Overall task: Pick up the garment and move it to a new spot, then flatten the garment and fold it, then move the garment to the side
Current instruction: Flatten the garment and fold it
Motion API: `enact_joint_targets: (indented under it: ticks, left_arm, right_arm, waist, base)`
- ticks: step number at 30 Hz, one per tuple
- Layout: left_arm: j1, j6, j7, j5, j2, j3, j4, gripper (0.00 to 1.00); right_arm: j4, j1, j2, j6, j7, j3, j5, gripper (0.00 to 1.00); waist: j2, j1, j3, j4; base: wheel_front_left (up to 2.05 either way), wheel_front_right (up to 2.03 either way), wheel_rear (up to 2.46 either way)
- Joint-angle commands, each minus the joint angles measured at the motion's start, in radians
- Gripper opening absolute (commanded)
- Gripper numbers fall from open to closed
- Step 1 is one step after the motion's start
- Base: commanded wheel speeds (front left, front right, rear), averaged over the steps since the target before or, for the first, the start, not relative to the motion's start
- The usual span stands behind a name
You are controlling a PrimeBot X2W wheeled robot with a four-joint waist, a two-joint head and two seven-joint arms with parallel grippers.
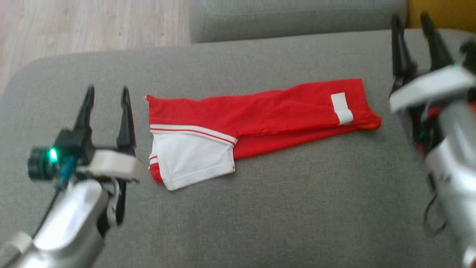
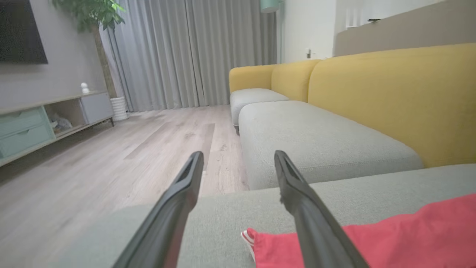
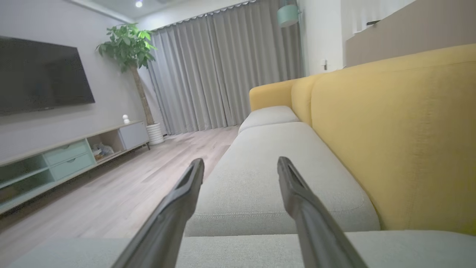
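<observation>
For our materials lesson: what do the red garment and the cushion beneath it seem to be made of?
The garment: thin, matte fabric, probably a knit; it lies in soft folds. The cushion: grey woven upholstery, going by its flecked matte weave.

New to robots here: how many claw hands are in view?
2: the left gripper beside the red garment's left end, the right gripper past its right end, both open.

The garment (image 1: 260, 115) is lying on the sofa cushion (image 1: 260, 208) before me, stretching between my left gripper (image 1: 108, 90), just beside one end, and my right gripper (image 1: 411, 18), near the other.
</observation>
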Motion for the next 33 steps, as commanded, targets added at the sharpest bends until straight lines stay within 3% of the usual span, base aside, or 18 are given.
enact_joint_targets:
  ticks: [1,5,8,11,16,25,33]
  left_arm:
    - [-0.014,0.011,-0.01,0.005,0.021,0.066,-0.022,1.0]
    - [0.102,0.014,-0.012,0.084,-0.041,0.173,-0.072,1.0]
    - [0.206,-0.005,-0.012,0.148,-0.092,0.246,-0.097,1.0]
    - [0.306,-0.03,-0.012,0.215,-0.141,0.31,-0.117,1.0]
    - [0.409,-0.084,-0.012,0.304,-0.208,0.393,-0.113,1.0]
    - [0.387,-0.189,-0.012,0.407,-0.287,0.481,-0.086,1.0]
    - [0.305,-0.251,-0.012,0.472,-0.336,0.505,-0.056,1.0]
  right_arm:
    - [-0.048,0.065,0.032,-0.001,-0.01,-0.022,-0.037,1.0]
    - [-0.166,0.262,0.165,-0.001,-0.01,-0.195,-0.176,1.0]
    - [-0.24,0.381,0.231,-0.001,-0.01,-0.265,-0.244,1.0]
    - [-0.296,0.476,0.256,-0.001,-0.01,-0.29,-0.288,1.0]
    - [-0.336,0.566,0.262,-0.001,-0.01,-0.286,-0.249,1.0]
    - [-0.312,0.493,0.262,-0.001,-0.01,-0.336,-0.321,1.0]
    - [-0.096,0.246,0.262,-0.001,0.06,-0.503,-0.466,1.0]
  waist:
    - [-0.0001,0.0,-0.017,-0.001]
    - [-0.0001,0.0,-0.041,-0.001]
    - [-0.0001,0.0,-0.055,-0.007]
    - [-0.0001,0.0,-0.064,-0.014]
    - [-0.0001,0.0,-0.063,-0.015]
    - [-0.0001,0.0,0.024,0.014]
    - [-0.0001,0.0,0.146,0.058]
  base:
    - [0.0,0.0,0.0]
    - [0.0,0.0,0.0]
    - [0.0,0.0,0.0]
    - [0.0,0.0,0.0]
    - [0.0,0.0,0.0]
    - [0.0,0.0,0.0]
    - [0.0,0.0,0.0]
